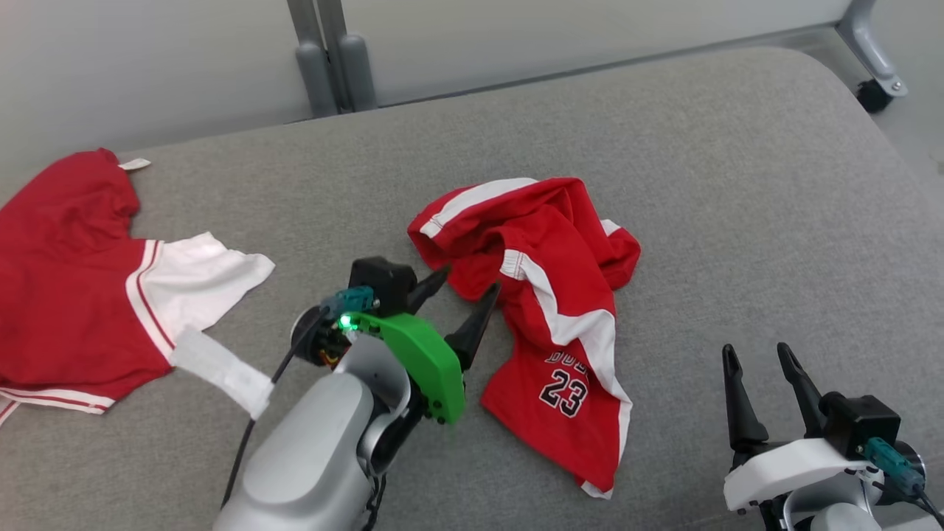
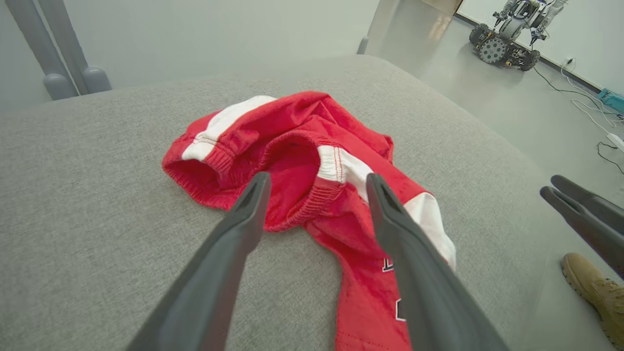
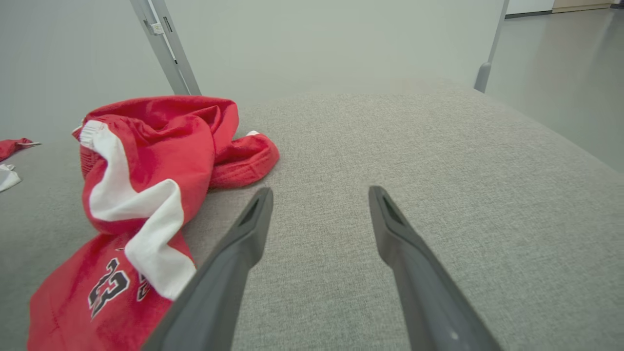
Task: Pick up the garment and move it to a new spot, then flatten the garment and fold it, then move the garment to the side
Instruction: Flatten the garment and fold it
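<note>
While both of the robot's hands stand open, the crumpled red jersey shorts [image 1: 560, 295] with white side stripes and a black-and-white 23 lie in a heap near the middle of the grey cloth-covered tabletop [image 1: 737, 184]. The elastic waistband is bunched at the far end, and the numbered leg trails back toward the robot.

The left hand [image 1: 470, 279], on a pale arm with a green bracket, has its two dark fingers spread wide, their tips at the waistband's near edge. From its own wrist view the tips seem to hover just over the cloth, though I cannot tell whether they touch it. Nothing is between them.

The right hand [image 1: 756, 348] is low at the robot's right, well apart from the shorts, fingers parted over bare grey fabric and holding nothing.

Off to the robot's left, a second red-and-white garment [image 1: 66, 280] lies spread near the tabletop's edge. Grey metal frame legs [image 1: 332, 59] rise behind the tabletop. Beyond its right side, a person's tan boot [image 2: 592, 287] rests on the floor, and a small wheeled machine [image 2: 507, 34] sits by the far wall.
</note>
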Motion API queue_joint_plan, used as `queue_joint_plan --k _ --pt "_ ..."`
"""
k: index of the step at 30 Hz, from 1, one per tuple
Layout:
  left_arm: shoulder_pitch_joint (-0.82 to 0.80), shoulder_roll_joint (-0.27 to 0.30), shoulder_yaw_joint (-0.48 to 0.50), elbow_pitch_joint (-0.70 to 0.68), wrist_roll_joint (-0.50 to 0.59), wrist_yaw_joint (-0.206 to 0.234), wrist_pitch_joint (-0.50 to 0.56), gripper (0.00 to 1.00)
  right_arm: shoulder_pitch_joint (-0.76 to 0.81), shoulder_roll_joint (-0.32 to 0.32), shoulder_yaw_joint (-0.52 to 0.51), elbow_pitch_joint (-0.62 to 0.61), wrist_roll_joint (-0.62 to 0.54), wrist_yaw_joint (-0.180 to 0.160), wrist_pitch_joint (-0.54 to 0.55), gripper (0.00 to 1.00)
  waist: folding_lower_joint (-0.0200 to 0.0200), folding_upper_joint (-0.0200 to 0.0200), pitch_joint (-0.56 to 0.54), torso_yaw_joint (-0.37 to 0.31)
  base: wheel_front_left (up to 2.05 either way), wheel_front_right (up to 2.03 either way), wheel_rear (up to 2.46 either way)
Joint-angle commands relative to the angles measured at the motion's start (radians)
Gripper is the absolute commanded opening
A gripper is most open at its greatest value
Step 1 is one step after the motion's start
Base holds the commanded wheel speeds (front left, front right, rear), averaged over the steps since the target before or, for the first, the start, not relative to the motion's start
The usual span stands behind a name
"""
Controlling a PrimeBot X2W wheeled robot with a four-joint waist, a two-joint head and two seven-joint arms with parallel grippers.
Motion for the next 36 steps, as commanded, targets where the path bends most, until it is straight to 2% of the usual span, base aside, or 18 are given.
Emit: queue_joint_plan --k 1,9,14,15,16,21,25,28,32,33,36 --pt "-0.043 0.014 -0.006 0.012 -0.016 0.000 0.014 1.00 -0.021 0.000 0.006 0.000 0.008 0.000 -0.003 1.00 0.0000 -0.0001 0.081 -0.069 0.00 0.00 0.00" --pt "-0.152 0.026 -0.072 0.100 -0.056 0.000 0.057 1.00 -0.052 -0.001 0.019 0.003 0.039 0.000 -0.003 1.00 0.0000 -0.0001 0.123 -0.118 0.00 0.00 0.00" --pt "-0.170 0.032 -0.098 0.155 -0.085 0.000 0.038 0.98 -0.058 0.000 0.027 0.005 0.048 0.000 -0.003 1.00 0.0000 -0.0001 0.128 -0.135 0.00 0.00 0.00" --pt "-0.171 0.032 -0.107 0.161 -0.091 0.000 0.032 0.35 -0.057 0.000 0.027 0.005 0.051 0.000 -0.003 1.00 0.0000 -0.0001 0.128 -0.136 0.00 0.00 0.00" --pt "-0.173 0.030 -0.117 0.165 -0.102 0.000 0.024 0.00 -0.057 0.000 0.026 0.005 0.053 0.000 -0.003 1.00 0.0000 -0.0001 0.127 -0.137 0.00 0.00 0.00" --pt "-0.153 0.046 -0.135 0.131 -0.164 0.000 -0.025 0.00 -0.035 0.000 0.008 0.010 0.048 0.000 -0.003 1.00 0.0000 -0.0001 0.102 -0.120 0.00 0.00 0.00" --pt "-0.082 0.107 -0.135 0.050 -0.207 0.000 -0.062 0.00 -0.002 0.000 -0.012 0.014 0.038 0.000 -0.003 1.00 0.0000 -0.0001 0.065 -0.085 0.00 0.00 0.00" --pt "0.009 0.184 -0.128 -0.048 -0.228 0.001 -0.073 0.00 0.020 -0.001 -0.026 0.018 0.028 0.000 -0.003 1.00 0.0000 -0.0001 0.040 -0.049 0.00 0.00 0.00" --pt "0.154 0.285 -0.103 -0.165 -0.260 0.037 -0.079 0.00 0.039 -0.001 -0.033 0.020 0.013 0.000 -0.003 1.00 0.0000 -0.0001 0.014 0.003 0.00 0.00 0.00" --pt "0.230 0.326 -0.084 -0.208 -0.283 0.064 -0.077 0.00 0.044 -0.001 -0.031 0.021 0.008 0.000 -0.003 1.00 0.0000 -0.0001 0.004 0.026 0.00 0.00 0.00" --pt "0.311 0.375 -0.066 -0.242 -0.286 0.108 -0.094 0.00 0.047 -0.001 -0.028 0.022 0.002 0.000 -0.003 1.00 0.0000 -0.0001 -0.008 0.053 0.00 0.00 0.00"
